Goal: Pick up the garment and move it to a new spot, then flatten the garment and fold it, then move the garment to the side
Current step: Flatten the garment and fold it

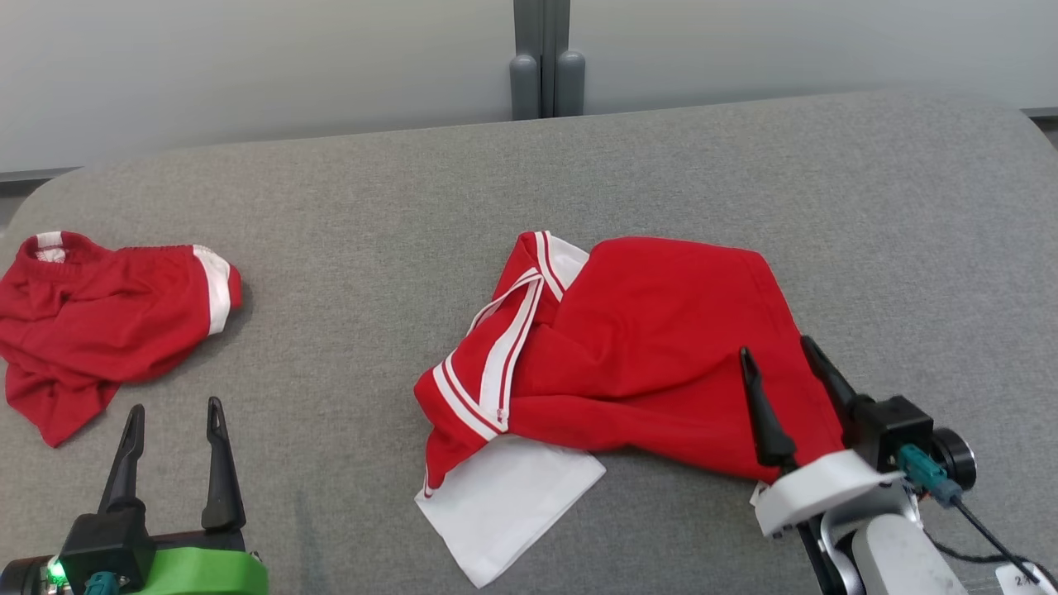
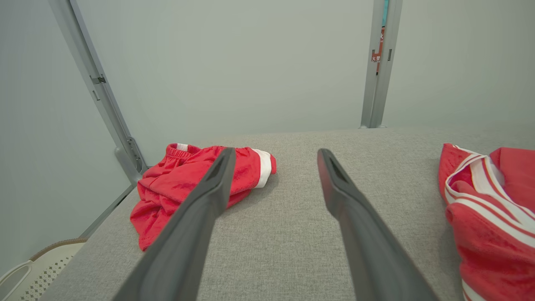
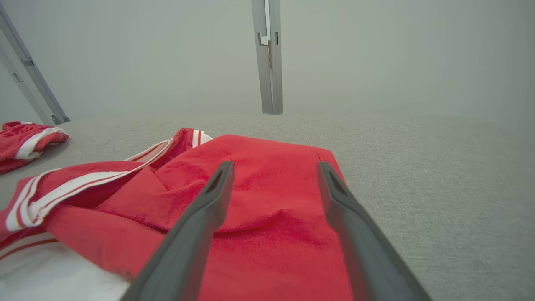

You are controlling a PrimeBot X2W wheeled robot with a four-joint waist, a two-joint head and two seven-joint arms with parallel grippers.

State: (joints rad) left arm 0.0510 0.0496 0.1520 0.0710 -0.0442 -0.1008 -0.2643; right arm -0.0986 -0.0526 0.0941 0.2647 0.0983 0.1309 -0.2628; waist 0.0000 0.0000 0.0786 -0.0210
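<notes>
Head view first: the garment, red with white stripes and a white panel poking out underneath, lies bunched on the grey table, on my side of the grey post and a touch to its right. My right claw is spread wide over the garment's corner farthest from the post, nothing pinched. My left claw is spread too, empty, well off to the post's left. A second red piece sits crumpled further left again. Over to the left wrist view: bare table between my fingers, the second piece nearer the post than my left-hand tip. Right wrist view now: both fingers straddle a soft ridge of red cloth, pointing toward the post; whether the tips touch it, I can't tell. Here's the worry: it's layered, so if I close shallow I'd likely catch only the top sheet, and the lift would unroll it or leave the white panel dragging. Close too deep and I might nip the table's fabric cover. Carry it too far left of the post and it could tangle with the other piece.
</notes>
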